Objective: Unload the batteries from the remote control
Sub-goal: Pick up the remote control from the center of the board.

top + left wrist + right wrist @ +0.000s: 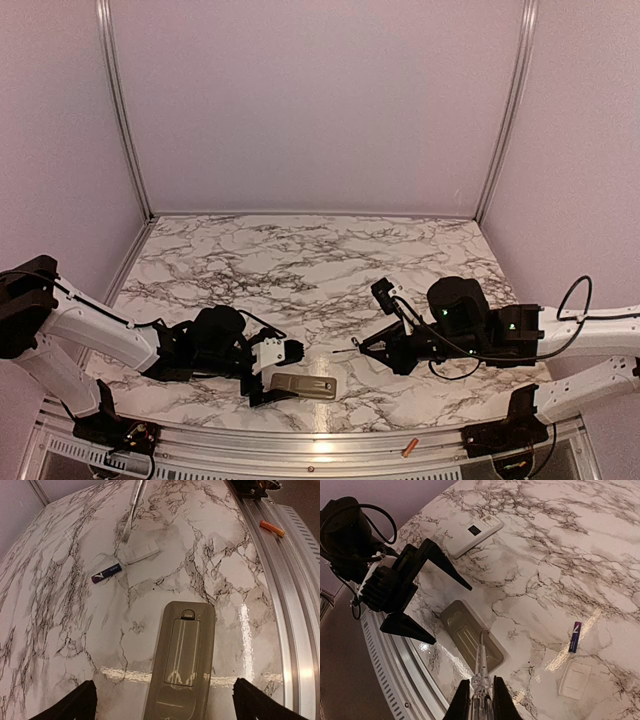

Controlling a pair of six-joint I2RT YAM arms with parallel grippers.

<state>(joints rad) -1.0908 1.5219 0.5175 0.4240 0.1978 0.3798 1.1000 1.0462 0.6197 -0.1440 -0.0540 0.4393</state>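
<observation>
The marble table (60,605) was shiny; the left gripper (163,681) had its jaws wide open, holding nothing; the remote control (182,650) lay between them; a dark blue battery (106,573) lay farther ahead; an orange battery (272,528) sat off to one side on the metal edge (285,605); the right gripper (481,692) pinched a thin metal stick (481,665).

Count:
- Batteries, 2: dark blue battery (106,573) mid-scene, orange battery (272,528) on the near rail (280,580).
- Remote control (182,665), 1, near left.
- White cover piece (141,552), 1, just beside the dark blue battery.
- White flat slab (470,530) with a dark square on it, 1.
- Thin metal tool (481,662), 1.
- Arms, 2: left arm (100,335), right arm (590,335).
</observation>
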